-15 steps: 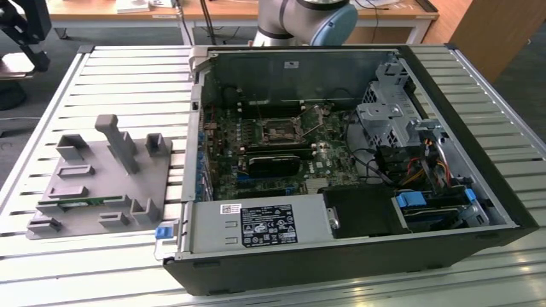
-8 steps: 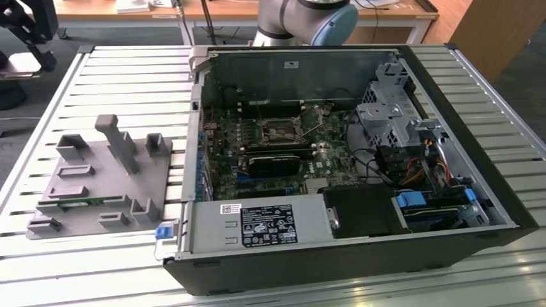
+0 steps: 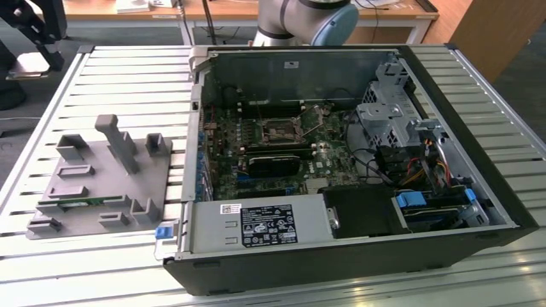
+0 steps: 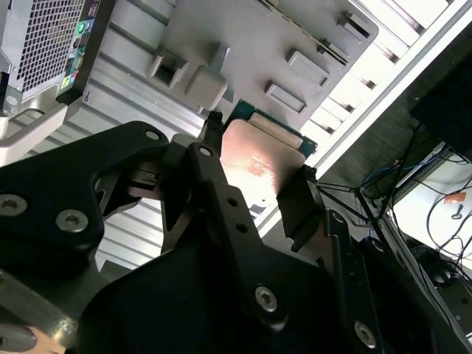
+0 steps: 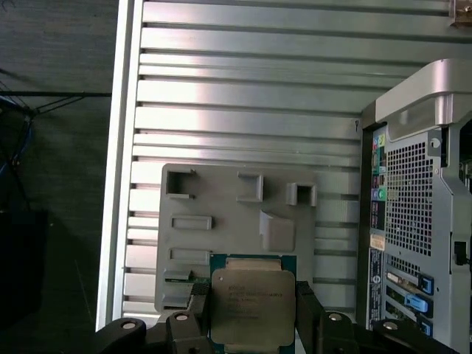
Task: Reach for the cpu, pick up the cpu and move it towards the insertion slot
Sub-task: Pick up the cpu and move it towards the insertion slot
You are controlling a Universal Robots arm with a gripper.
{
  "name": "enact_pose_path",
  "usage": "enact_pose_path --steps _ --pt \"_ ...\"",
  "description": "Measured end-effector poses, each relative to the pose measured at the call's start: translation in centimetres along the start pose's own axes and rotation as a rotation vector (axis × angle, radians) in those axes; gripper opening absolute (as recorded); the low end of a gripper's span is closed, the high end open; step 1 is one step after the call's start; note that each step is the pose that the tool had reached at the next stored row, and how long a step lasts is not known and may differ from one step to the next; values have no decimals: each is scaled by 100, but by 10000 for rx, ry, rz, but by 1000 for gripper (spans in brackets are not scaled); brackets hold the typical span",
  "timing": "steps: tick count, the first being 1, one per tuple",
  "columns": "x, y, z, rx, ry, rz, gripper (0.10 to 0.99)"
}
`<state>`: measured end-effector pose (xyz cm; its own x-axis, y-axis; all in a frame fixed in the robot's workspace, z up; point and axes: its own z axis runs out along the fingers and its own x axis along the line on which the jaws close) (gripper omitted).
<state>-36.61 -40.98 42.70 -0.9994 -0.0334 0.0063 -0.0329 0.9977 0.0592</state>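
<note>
Closest in, the gripper (image 4: 258,181) has its two black fingers (image 4: 210,184) clamped on opposite edges of the cpu (image 4: 258,166), so the chip is gripped and hangs between them with its silvery lid showing in both wrist views. In the first wrist view the cpu (image 5: 253,306) sits square between the fingers (image 5: 306,310), green rim peeking out along one edge.

Beyond the chip lies the grey plastic tray (image 5: 221,199) with its empty recesses, resting on the ribbed metal table (image 5: 243,88). The tray looks well below the chip, so I judge the cpu is already lifted off it. Beside the tray stands the open computer case (image 3: 477,160), its rear panel (image 5: 405,221) in sight from the wrist.

Inside the case, seen from the exterior view, the insertion slot (image 3: 279,130) waits on the motherboard, well apart from the tray (image 3: 94,185). A thin green memory stick (image 3: 81,204) lies in one tray recess.

The risk I see is the edge grip: only narrow sides are held, so a jolt could twist or drop the chip, and the case wall stands between it and the slot.
</note>
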Motion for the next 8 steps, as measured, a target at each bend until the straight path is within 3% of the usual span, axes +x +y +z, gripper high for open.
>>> enact_pose_path --steps 8 --pt "-103 -3 -1 1 1 0 545"
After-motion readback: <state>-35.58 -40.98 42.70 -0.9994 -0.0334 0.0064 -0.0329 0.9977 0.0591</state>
